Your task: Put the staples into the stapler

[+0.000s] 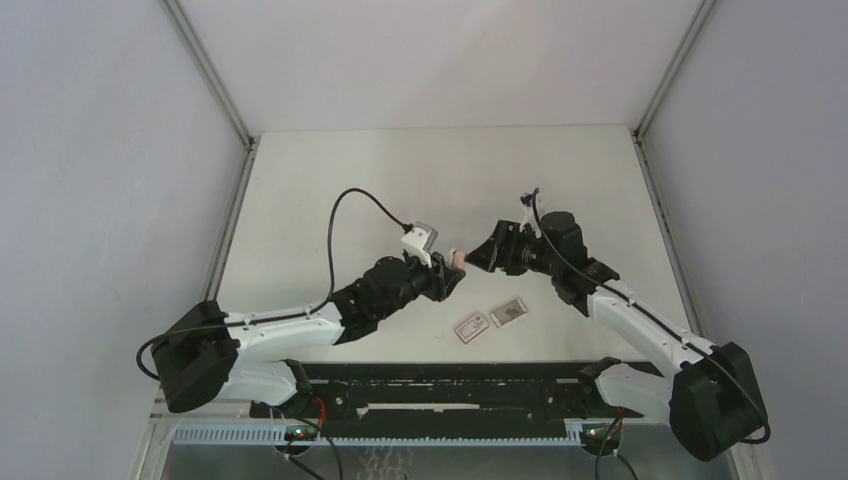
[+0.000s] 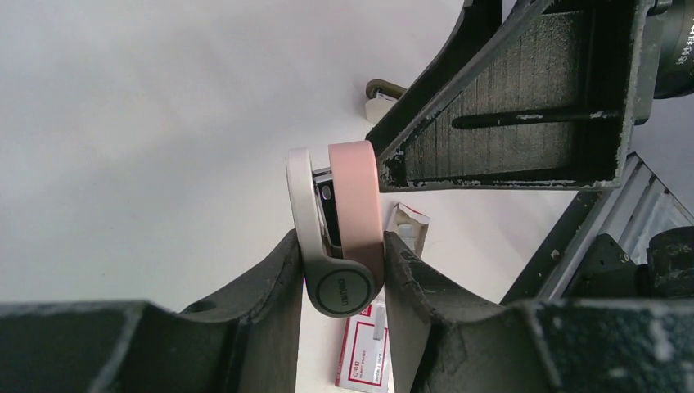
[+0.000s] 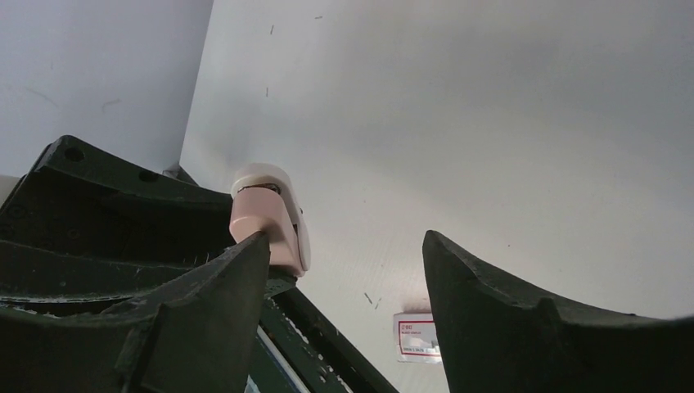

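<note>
Clamping the pink-and-white stapler (image 2: 356,196) in our left pincer (image 2: 340,264), we judge loading not begun. Our right pincer (image 3: 345,246) gapes empty just beside its tip. Farther below both, the staples (image 1: 509,312) lie on the counter (image 1: 400,180).

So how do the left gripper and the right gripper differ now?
The left gripper is shut on the pink-and-white stapler; the right gripper is open and holds nothing. The left gripper points right, the right gripper points left. Both are black and face each other above the table.
</note>
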